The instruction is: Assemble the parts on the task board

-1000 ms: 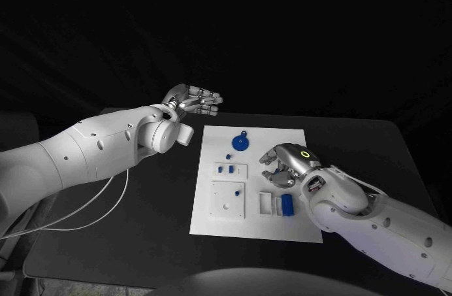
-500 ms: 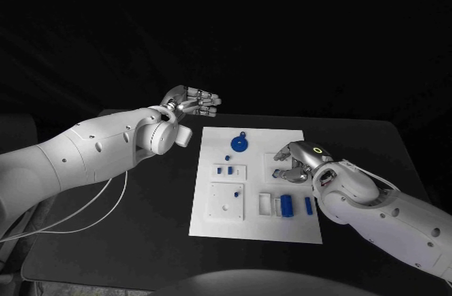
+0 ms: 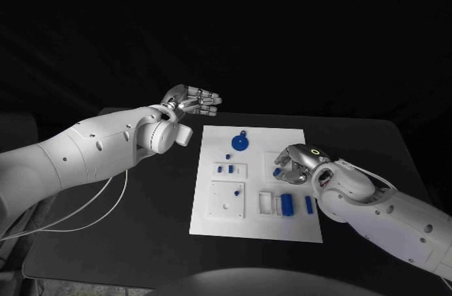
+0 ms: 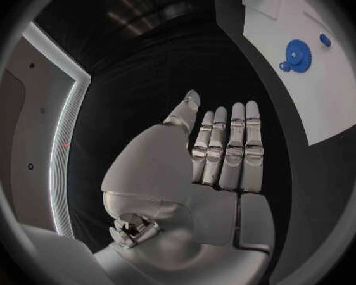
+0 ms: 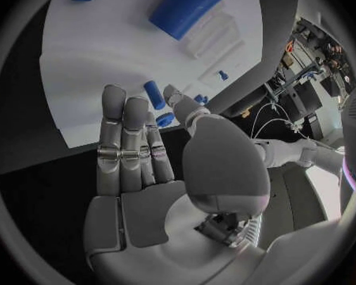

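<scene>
The task board (image 3: 212, 221) lay at table centre. The right hand (image 3: 294, 163), at its 3 o'clock edge, held nothing, fingers extended. The left hand (image 3: 192, 101) hovered at 11 o'clock, fingers loosely spread, empty. A blue gear (image 3: 240, 142) sat at 12 o'clock.

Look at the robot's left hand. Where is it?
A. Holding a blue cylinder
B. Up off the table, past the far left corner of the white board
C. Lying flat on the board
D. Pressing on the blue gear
B. The left hand hangs in the air beyond the task board, fingers apart and holding nothing, clear of the blue gear.
</scene>
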`<action>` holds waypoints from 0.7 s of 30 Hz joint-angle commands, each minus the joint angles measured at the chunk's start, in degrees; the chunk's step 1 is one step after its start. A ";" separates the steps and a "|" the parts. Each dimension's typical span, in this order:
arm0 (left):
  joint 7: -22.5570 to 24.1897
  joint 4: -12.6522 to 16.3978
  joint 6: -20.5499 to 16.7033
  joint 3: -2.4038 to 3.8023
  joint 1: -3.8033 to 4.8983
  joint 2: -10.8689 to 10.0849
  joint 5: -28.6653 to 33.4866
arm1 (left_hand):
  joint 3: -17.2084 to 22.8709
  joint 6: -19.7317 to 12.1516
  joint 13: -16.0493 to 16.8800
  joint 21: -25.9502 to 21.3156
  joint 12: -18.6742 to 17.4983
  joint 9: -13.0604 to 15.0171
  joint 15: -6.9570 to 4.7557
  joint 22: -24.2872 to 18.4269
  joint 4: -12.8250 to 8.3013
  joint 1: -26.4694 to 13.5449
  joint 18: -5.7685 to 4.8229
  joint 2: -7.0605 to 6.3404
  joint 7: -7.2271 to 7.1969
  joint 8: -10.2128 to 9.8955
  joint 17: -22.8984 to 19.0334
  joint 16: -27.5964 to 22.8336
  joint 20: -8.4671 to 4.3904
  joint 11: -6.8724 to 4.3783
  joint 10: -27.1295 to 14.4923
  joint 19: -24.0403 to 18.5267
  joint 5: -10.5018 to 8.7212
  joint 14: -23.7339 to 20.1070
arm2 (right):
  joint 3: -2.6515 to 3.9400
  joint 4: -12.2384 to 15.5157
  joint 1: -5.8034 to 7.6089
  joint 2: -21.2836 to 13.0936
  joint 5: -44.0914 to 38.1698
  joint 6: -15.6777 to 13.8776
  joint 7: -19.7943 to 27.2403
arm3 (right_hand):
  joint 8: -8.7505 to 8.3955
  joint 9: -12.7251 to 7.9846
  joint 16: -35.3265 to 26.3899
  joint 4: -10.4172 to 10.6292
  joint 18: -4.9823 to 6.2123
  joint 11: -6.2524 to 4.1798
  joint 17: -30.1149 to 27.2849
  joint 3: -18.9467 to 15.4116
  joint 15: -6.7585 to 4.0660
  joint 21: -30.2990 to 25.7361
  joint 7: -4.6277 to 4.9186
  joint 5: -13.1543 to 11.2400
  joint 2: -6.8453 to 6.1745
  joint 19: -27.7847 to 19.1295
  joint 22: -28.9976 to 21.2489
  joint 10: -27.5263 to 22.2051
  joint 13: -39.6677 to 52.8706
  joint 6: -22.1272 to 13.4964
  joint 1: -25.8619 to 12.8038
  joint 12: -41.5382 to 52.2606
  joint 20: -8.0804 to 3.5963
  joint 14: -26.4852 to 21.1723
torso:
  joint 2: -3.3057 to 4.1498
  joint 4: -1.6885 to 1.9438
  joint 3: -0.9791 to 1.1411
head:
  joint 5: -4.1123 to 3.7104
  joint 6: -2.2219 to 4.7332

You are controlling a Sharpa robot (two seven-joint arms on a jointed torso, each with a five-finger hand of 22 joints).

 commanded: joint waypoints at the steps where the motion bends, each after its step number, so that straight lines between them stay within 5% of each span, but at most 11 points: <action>1: 0.46 0.05 1.03 0.03 0.00 0.12 0.12 | -0.27 -0.29 -0.08 0.13 -0.35 0.03 0.00 -0.05 -0.03 0.18 0.92 0.54 -0.01 -0.19 0.03 -0.20 -0.09 0.26 0.03 0.25 -0.27 -0.08 | -0.05 -0.21 -0.02 0.33 -0.33 1.09 1.22 | -0.16 -0.04 0.38 -0.18 -0.28 -0.41 -0.09 1.67 -0.22 0.75 -0.07 -0.29 0.44 2.37 0.09 1.54 -0.02 0.66 -0.35 0.27 -0.31 0.63 | 0.00 0.00 0.04 | 0.10 -0.09; 9: 0.20 -0.01 1.24 0.03 -0.02 0.12 0.04 | -0.33 -0.40 -0.07 0.15 -0.35 0.02 0.03 -0.10 0.01 0.16 0.93 0.55 0.04 -0.21 0.03 -0.20 -0.07 0.29 -0.08 0.23 -0.29 -0.16 | -0.18 -0.26 -0.05 0.84 -0.33 -0.05 1.77 | -0.11 0.00 0.64 -0.61 -1.33 -1.69 0.33 7.76 -1.19 3.91 0.07 -0.36 0.63 2.41 1.14 6.36 -0.03 2.21 -1.18 0.17 -1.41 0.94 | -0.03 -0.07 0.03 | 0.05 -0.14; 21: -0.20 -0.06 1.61 0.02 -0.03 0.14 -0.11 | -0.38 -0.41 -0.07 0.18 -0.33 0.03 0.05 -0.14 0.12 0.09 0.96 0.67 0.03 -0.19 0.04 -0.20 -0.05 0.31 -0.11 0.24 -0.31 -0.16 | -0.56 -0.63 -0.06 1.06 -2.02 1.51 0.85 | -0.03 0.11 0.74 -2.07 -1.77 -2.36 0.77 9.38 -1.63 4.83 0.01 -0.29 3.02 2.20 1.69 8.99 0.05 6.14 0.40 0.21 -1.88 0.83 | -0.04 -0.06 0.02 | -0.02 -0.28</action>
